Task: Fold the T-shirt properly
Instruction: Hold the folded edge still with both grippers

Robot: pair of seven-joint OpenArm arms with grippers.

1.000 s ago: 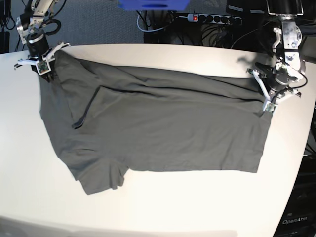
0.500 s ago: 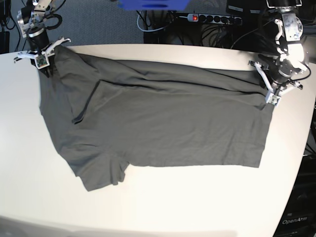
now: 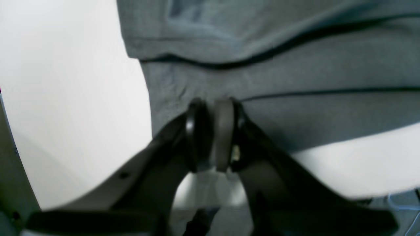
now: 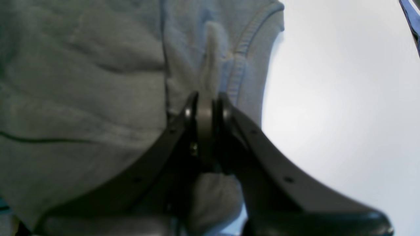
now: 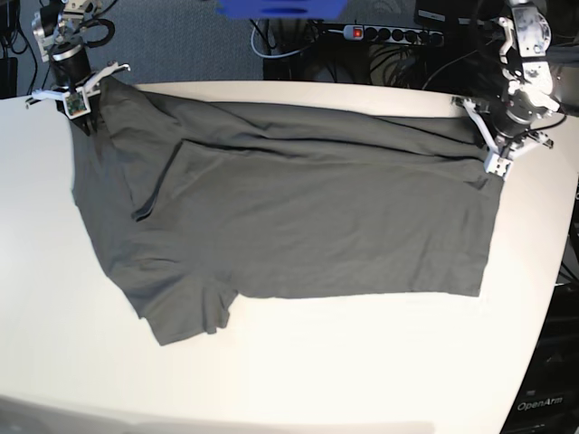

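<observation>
T-shirt (image 5: 298, 217) mid-fold: left gripper (image 5: 496, 145) & right gripper (image 5: 80, 95) each pinch its far edge; next, prob carry that edge to near hem.

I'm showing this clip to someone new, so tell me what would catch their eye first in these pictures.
The big dark T-shirt spread across most of the white table dominates. Next, the two arms at the far corners: the left end effector, on the base view's right, is pinched shut on the shirt's edge, and the right end effector, at the upper left, is shut on the opposite corner. Behind the table, a power strip with a red switch stands out.
</observation>
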